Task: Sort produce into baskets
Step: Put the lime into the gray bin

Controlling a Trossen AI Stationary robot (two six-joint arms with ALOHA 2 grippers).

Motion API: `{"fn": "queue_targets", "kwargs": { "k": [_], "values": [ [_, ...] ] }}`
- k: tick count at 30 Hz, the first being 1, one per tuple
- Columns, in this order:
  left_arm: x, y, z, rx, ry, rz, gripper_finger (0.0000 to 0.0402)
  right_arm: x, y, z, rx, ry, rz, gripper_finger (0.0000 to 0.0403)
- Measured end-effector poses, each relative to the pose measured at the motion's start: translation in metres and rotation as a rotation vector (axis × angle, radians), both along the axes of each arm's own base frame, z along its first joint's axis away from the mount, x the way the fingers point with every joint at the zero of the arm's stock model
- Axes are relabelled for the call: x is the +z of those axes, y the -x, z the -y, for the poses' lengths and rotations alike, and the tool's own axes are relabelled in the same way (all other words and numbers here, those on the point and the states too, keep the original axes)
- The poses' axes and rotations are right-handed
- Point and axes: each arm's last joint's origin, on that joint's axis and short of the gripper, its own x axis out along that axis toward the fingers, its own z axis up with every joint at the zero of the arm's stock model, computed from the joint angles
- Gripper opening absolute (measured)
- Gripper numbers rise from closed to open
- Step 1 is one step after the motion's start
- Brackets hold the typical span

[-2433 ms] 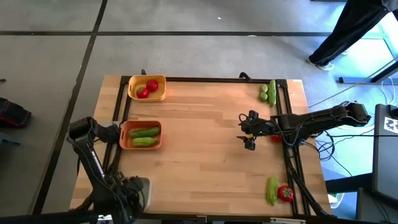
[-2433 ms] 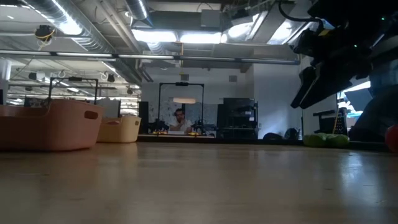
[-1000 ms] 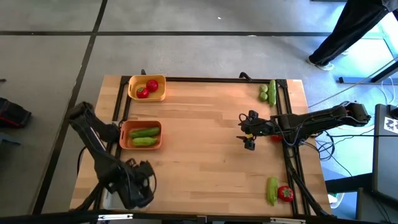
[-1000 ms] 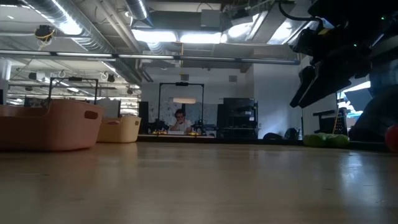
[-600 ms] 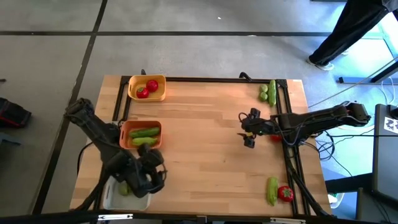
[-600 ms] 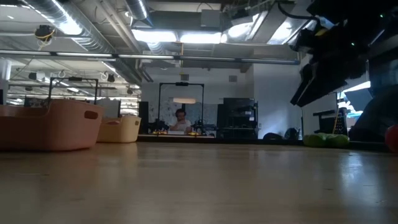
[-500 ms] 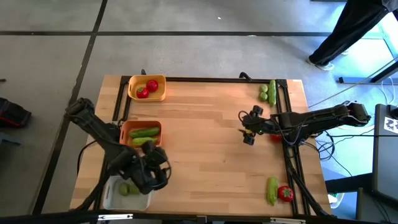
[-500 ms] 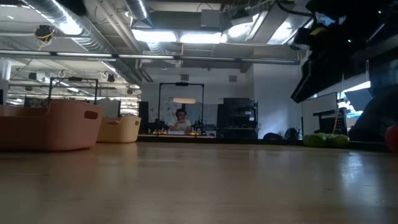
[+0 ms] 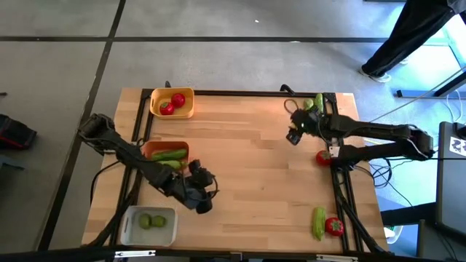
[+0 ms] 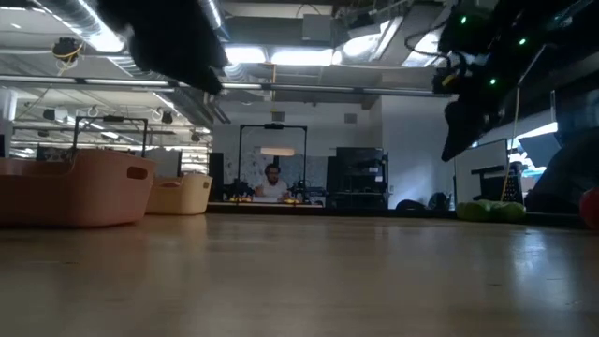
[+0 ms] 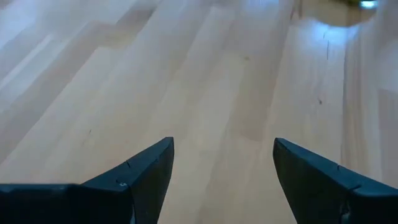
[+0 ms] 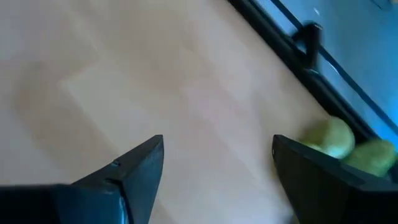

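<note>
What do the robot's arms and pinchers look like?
Both arms are dark, nearly black, built of jointed segments with thin black cables alongside. The left gripper and right gripper each end in two dark fingers, wedge-shaped and narrowing to flat tips. The low view shows small green lights on the right arm.

Wooden table; person standing beyond its far right corner

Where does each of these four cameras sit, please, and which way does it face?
High view: overhead, looking straight down on the table; both arms show.
Low view: at tabletop height, looking level into the room; orange basket at left, arms above.
Left wrist view: behind the open left gripper, facing bare wood.
Right wrist view: behind the open right gripper, facing two limes.
Shared: high and right wrist views both show those limes.
</note>
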Motion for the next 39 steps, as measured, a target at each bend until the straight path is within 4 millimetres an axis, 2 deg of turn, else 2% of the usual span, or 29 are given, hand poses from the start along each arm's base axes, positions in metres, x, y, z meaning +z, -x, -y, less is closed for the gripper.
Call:
{"fn": "queue_targets", "kwargs": {
  "k": [8, 15, 29, 39],
  "values": [
    [-0.005, -0.014, -0.017, -0.012, -0.033, 0.092, 0.0269, -0.011, 0.02, 0.049, -0.183, -0.086, -0.037, 0.0289],
    [-0.005, -0.019, -0.029, 0.018, -0.047, 0.09, 0.0269, -0.031, 0.031, 0.077, -0.289, -0.178, -0.113, 0.0289],
    [-0.005, -0.023, -0.038, 0.041, -0.062, 0.084, 0.0269, -0.055, 0.039, 0.113, -0.4, -0.179, -0.152, 0.0289],
    [-0.005, -0.023, -0.038, 0.04, -0.064, 0.082, 0.0269, -0.058, 0.036, 0.116, -0.412, -0.217, -0.151, 0.0289]
  ]
}}
